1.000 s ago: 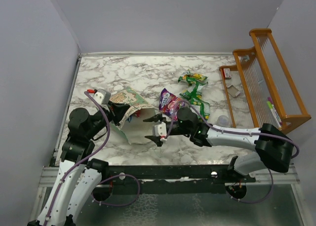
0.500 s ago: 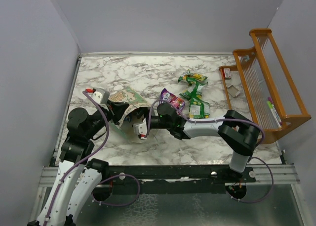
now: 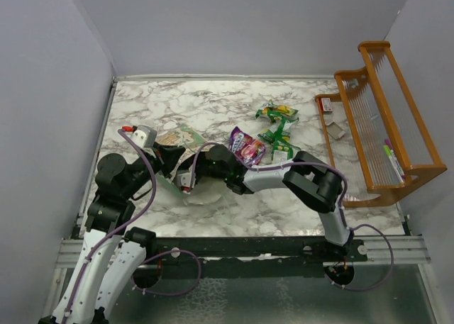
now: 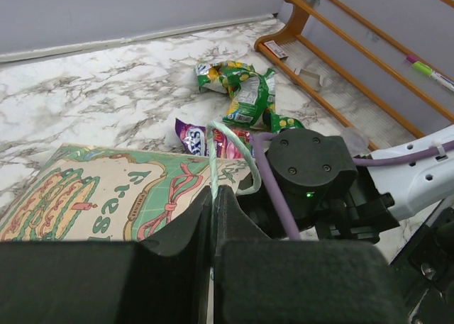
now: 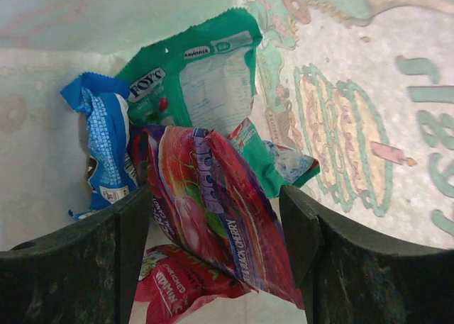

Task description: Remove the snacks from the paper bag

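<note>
- Inside paper bag [image 5: 340, 125], right tool [image 5: 215, 214] is held w/ jaws apart, astride pink packet [image 5: 206, 196]; blue packet [image 5: 106, 147] & green packet [image 5: 206, 76] lie behind.
- Left tool [image 4: 213, 203] is clamped on bag's cord handle [image 4: 213, 161].
- Packets are judged light, crinkly, slippery; pink one is best pinched across its flat mid-body.
- Other snacks [image 3: 273, 129] are laid out on counter [image 3: 213, 104].

Overhead plus two wrist views
Top looks steeply down over the whole table [image 3: 213, 104]; left wrist faces across the paper bag [image 4: 106, 196] toward the rack [image 4: 273, 39]; right wrist looks close into that bag
</note>
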